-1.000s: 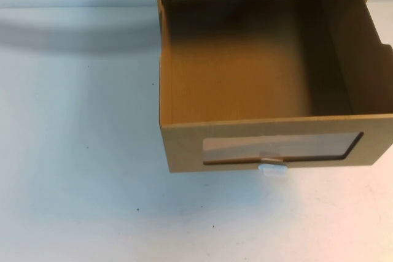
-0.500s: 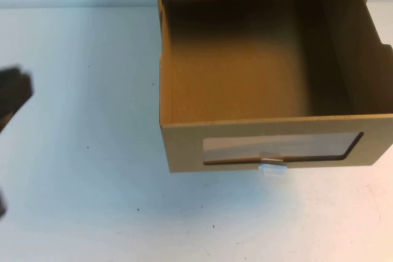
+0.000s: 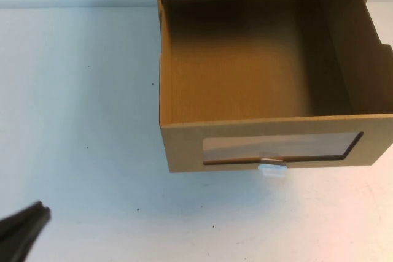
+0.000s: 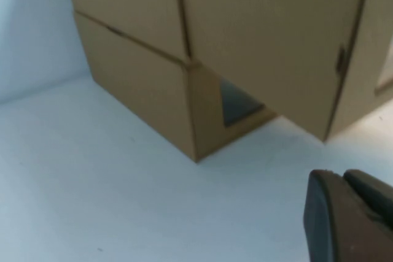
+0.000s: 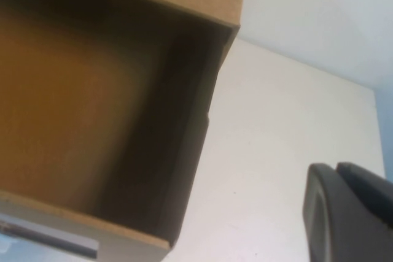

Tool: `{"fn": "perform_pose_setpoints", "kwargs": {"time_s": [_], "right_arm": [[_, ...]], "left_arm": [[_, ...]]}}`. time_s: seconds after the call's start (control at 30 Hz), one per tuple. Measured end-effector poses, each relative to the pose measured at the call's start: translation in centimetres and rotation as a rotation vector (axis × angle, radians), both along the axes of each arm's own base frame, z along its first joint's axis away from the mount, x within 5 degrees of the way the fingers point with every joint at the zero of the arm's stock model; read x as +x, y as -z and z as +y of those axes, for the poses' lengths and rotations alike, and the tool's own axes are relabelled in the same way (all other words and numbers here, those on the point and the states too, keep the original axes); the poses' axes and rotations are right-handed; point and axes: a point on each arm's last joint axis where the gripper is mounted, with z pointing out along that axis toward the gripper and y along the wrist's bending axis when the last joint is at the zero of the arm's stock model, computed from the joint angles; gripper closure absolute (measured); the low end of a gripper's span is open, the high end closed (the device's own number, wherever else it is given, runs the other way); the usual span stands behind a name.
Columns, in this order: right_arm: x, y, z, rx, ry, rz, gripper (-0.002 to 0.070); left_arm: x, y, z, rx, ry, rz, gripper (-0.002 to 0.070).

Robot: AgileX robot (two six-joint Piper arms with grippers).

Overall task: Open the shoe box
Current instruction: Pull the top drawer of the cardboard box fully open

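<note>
Showing cropped: left end effector (image 3: 35,217) near-left; right end effector (image 5: 336,167) beside shoe box (image 3: 245,72).

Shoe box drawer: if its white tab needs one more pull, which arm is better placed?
Probably right: the right gripper hangs beside the drawer, on the side nearer the tab; the left gripper is at the table near-left corner.

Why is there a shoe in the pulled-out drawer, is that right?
No shoe: the high view shows the pulled-out drawer empty. The left gripper is at the table's front-left; the right gripper, jaws shut, hovers beside the drawer's right wall.
</note>
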Motion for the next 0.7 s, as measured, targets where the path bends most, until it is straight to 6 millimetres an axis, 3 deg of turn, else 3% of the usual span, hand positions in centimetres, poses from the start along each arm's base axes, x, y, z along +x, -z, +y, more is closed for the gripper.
{"fn": "perform_pose_setpoints", "kwargs": {"time_s": [0.37,0.7], "right_arm": [[-0.2,0.3,0.3,0.023,-0.023,0.035,0.0689],[-0.2,0.3,0.3,0.029,-0.029,0.044,0.0689]], "left_arm": [[0.0,7.1,-0.4,0.084,0.033,0.094,0.0679],[-0.1,8.2,-0.2,0.120,0.024,0.136,0.0679]]}}
